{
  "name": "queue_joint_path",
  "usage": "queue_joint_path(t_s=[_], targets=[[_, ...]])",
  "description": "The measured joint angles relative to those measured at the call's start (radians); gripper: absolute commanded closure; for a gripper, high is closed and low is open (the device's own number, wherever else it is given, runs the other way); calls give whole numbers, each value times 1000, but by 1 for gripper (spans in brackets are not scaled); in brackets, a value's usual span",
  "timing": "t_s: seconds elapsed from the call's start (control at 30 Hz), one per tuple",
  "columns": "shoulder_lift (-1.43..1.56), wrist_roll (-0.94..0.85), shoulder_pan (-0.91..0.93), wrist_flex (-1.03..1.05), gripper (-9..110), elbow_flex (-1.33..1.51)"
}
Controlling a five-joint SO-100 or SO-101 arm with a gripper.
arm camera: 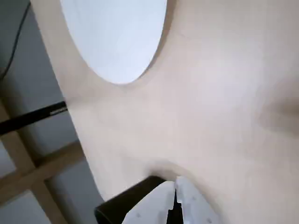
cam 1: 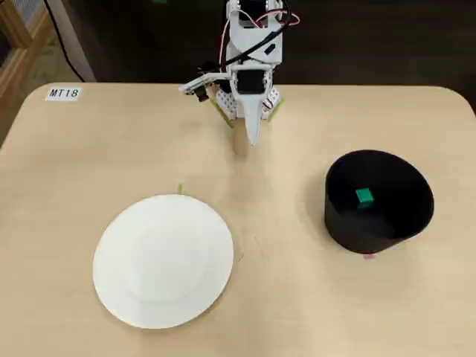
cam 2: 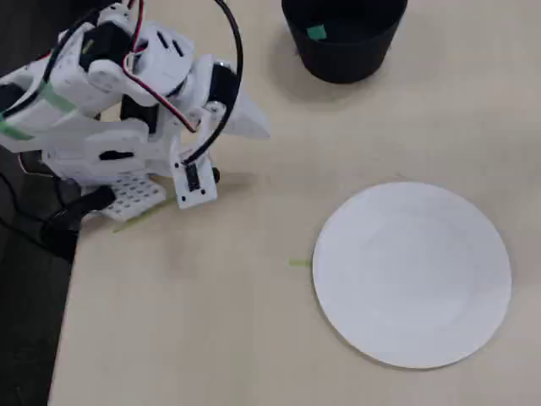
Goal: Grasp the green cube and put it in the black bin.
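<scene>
Cube (cam 1: pixel 364 195): inside bin (cam 1: pixel 342 223), near its back wall.
Hand (cam 1: pixel 252 138): closed, empty, at counter's (cam 1: pixel 297 297) far edge.
Plate (cam 1: pixel 163 260): well apart from bin.

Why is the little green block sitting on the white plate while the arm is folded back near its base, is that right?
Not quite. The green block lies inside the black bin, not on the white plate, which is bare. Both fixed views show this. The arm's gripper is indeed pulled back near its base.
</scene>
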Motion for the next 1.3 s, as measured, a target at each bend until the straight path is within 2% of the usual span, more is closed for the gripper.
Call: queue_joint_path(t_s=[0.5, 0.77, 1.3], targets=[[2, -35, 6, -32, 102, 135], [0, -41, 6, -32, 99, 138], [0, -41, 6, -38, 101, 138]])
